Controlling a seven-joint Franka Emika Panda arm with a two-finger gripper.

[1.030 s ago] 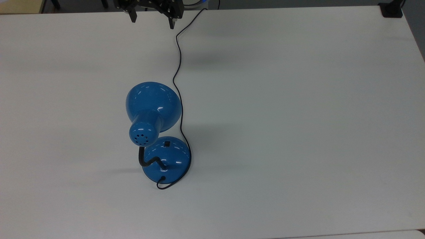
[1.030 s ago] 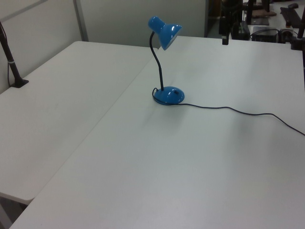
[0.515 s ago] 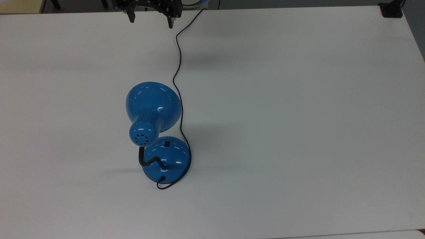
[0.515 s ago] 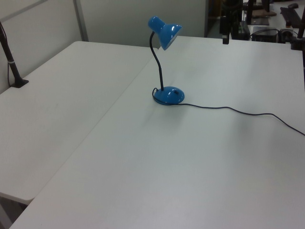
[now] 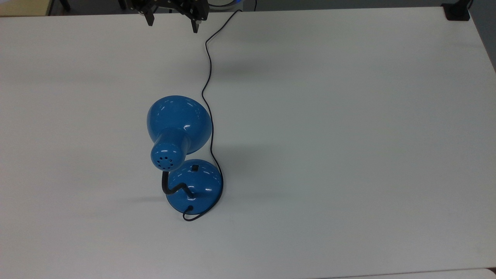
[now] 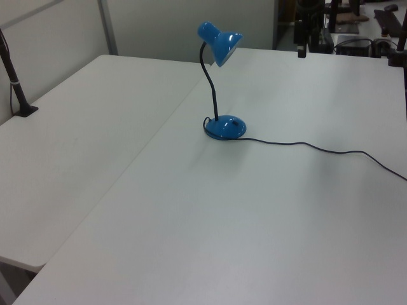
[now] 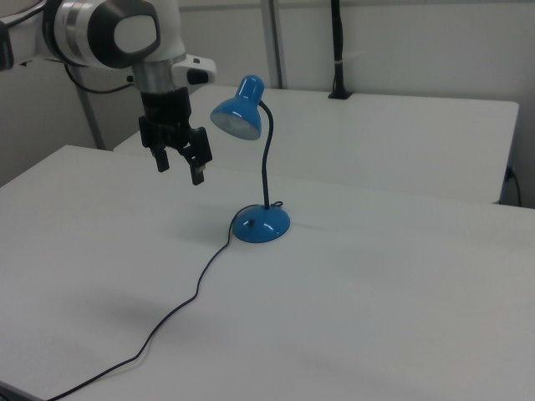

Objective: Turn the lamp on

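Observation:
The lamp is glossy blue and stands on the white table, its bell shade hanging over the round base. A small black switch sits on the base's dome. The black cord runs from the base to the table's far edge. In the right view the lamp stands upright on its bendy neck with the shade unlit. My gripper hangs open and empty in the air, to the right view's left of the shade. From above, the gripper sits at the top edge, far from the switch.
A second white table adjoins along a seam. A black clamped post stands at its far edge, seen also as a post in the left view. Dark equipment crowds the left view's top right. The cord trails across the table.
The gripper has drifted slightly toward the top view's left, still open. The lamp and cord have not moved.

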